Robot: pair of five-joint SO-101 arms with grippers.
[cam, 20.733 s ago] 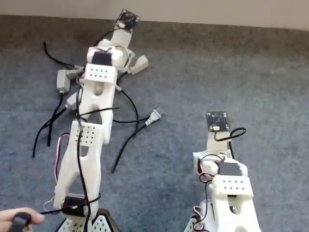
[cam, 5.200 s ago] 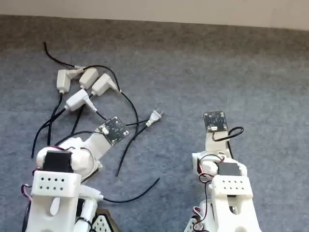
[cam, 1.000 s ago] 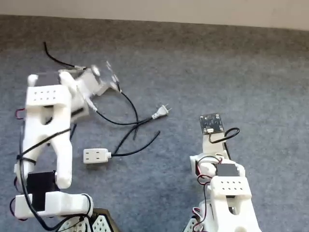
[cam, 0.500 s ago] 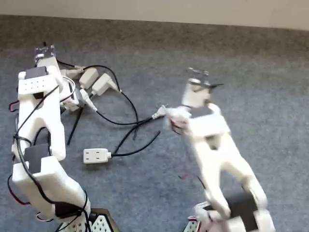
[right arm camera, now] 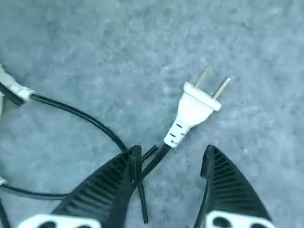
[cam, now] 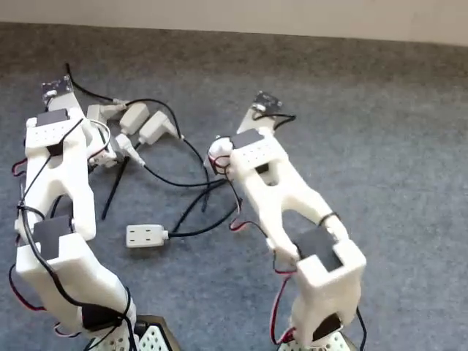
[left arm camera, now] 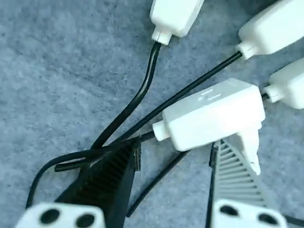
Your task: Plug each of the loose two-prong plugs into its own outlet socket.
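The two-prong plug [right arm camera: 195,110] lies flat on the grey counter [right arm camera: 261,38] just ahead of the right gripper [right arm camera: 172,152]. It sits a little past the fingertips and slightly toward one jaw, not dead centre. Its long axis runs roughly along the gripper's line of reach, at a slant. The two prongs [right arm camera: 205,76] lie side by side and point away from the gripper, while the tail end, where the black cord [right arm camera: 160,153] leaves the body, points back into the gap between the jaws. That gripper is partly open with nothing in it. The cord already passes between the jaws close to one of them, but the plug body is not yet between them. By my reading, the right arm [cam: 278,190] is plainly the nearer one, and a short advance along the plug's own axis would bring the jaws to either side of the body. Well apart from the plug, the left arm [cam: 55,168] is at the far left of the counter over a cluster of white socket blocks [cam: 146,124]. The left gripper [left arm camera: 176,148] is also spread open, with one socket block [left arm camera: 213,116] that lies crosswise just past the fingertips. Whether a jaw touches it I cannot tell, and it is not clamped. A separate white outlet strip [cam: 142,235] rests nearer the arm bases, between the two arms.
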